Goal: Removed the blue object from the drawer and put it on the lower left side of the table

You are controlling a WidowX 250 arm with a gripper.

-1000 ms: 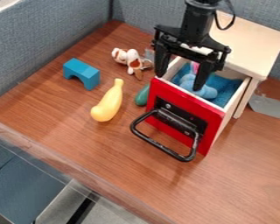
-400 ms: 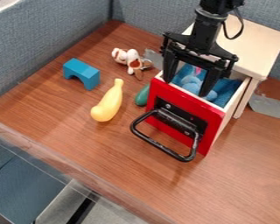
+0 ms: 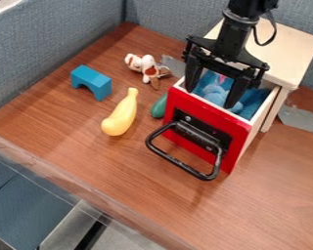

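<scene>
Reading the view as a clock face, I have grey-blue fabric panels [image 3: 55, 44] standing along the 10 to 1 o'clock side of the brown wooden table [image 3: 120, 190]. At 2 o'clock stands the pale wooden cabinet [image 3: 286, 51], its drawer [image 3: 271, 103] pulled out toward 7 o'clock and its red front [image 3: 175, 110] facing that way.

My claw [image 3: 211, 98] hangs over the drawer, also toward 2 o'clock, pointing down. I hold it wide, one finger on each side of the blue object [image 3: 214, 97], which lies inside the drawer between my fingertips; I can't tell whether either finger touches it. Blue cloth [image 3: 256, 105] lies in there too, around the object.

The black handle [image 3: 179, 162] loops out from the red front at 5 o'clock. A flat grey piece [image 3: 301, 118] lies at 3 o'clock, beside the cabinet. Near the centre, toward 10 o'clock, lies a yellow bulbous thing [image 3: 122, 116], its narrow end pointing between 12 and 1. The blue arch block [image 3: 92, 83] stands farther out, between 10 and 11. At 12 o'clock is a small white and brown plush toy [image 3: 146, 66]. Smallest to my eye is a dark green rounded thing [image 3: 159, 107], beside the red front and partly hidden by it.
</scene>
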